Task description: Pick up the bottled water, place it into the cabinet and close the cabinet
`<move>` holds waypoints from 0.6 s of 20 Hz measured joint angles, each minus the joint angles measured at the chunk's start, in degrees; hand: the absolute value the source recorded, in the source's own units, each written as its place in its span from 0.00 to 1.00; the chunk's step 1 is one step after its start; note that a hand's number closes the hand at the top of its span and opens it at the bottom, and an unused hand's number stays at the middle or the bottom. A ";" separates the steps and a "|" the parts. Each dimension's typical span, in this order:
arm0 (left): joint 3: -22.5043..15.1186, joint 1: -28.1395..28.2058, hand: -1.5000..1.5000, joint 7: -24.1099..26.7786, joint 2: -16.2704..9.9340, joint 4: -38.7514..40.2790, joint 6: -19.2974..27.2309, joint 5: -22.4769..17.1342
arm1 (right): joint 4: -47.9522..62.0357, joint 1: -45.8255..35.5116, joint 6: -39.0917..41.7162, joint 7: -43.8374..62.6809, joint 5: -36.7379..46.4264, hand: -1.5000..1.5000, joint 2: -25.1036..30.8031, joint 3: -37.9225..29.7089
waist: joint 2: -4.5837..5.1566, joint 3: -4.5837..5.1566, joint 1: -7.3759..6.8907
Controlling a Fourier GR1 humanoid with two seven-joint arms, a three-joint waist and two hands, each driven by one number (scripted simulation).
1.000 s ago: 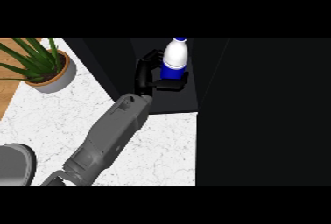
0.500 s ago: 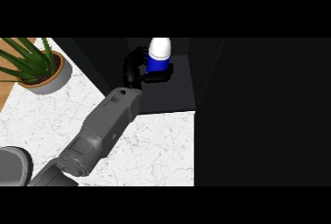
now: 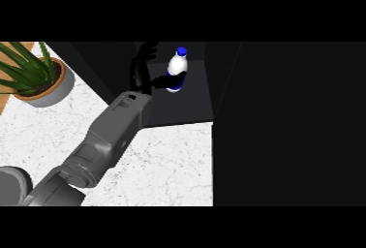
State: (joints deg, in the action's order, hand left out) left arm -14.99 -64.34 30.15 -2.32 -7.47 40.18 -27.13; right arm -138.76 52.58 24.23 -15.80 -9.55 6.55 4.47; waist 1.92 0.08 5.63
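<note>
1. Head view: I look steeply down on a white marbled tabletop (image 3: 164,164) that fills the lower left of the view. A dark cabinet (image 3: 286,121) takes up the whole right side and the upper middle.
2. Head view: a grey forearm (image 3: 107,140) comes in from the lower left corner and runs up and to the right into the cabinet's dark opening. By its place at the view's left I take it for my left arm.
3. Head view: at its end, the black left hand (image 3: 143,68) sits inside the cabinet, its fingers pointing upward in the view, just left of the bottle. They look mostly straight and spread. One dark part of the hand reaches across to the bottle's lower half, but black on black hides whether it touches or curls round it, so I cannot tell if the hand has hold of it.
4. Head view: the bottled water (image 3: 176,68) stands inside the cabinet, near the top middle of the view. It has a white body, a blue cap and a blue band low down, and it looks about upright.
5. Head view: a potted plant (image 3: 39,80) with long green leaves, in a pale round pot, stands on the tabletop at the upper left, well apart from the hand.
6. Head view: my right hand does not show.
</note>
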 measured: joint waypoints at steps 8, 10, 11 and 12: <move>0.29 -3.72 0.00 0.05 -0.96 2.21 -1.54 0.90 | 0.54 0.09 1.63 -0.45 -0.49 0.00 0.56 0.17 | 0.20 0.02 0.43; 0.97 -3.80 0.00 1.59 -0.87 1.16 -3.93 0.41 | 0.57 -0.22 1.47 -0.15 -0.57 0.00 0.36 0.47 | 0.22 0.05 0.12; 1.47 -3.87 0.00 2.49 -0.85 0.47 -5.17 0.01 | 0.55 -0.14 1.46 -0.20 -0.61 0.00 0.28 0.51 | 0.18 0.06 0.05; 2.04 -4.10 0.00 3.11 -0.65 -0.10 -6.13 -0.44 | 0.54 0.04 1.51 -0.15 -0.64 0.00 0.23 0.68 | 0.08 0.06 -0.11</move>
State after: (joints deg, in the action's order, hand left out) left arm -12.95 -68.43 33.26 -2.98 -7.57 34.04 -27.58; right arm -138.22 52.61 25.74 -15.95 -10.19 6.78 5.14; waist 2.00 0.14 5.52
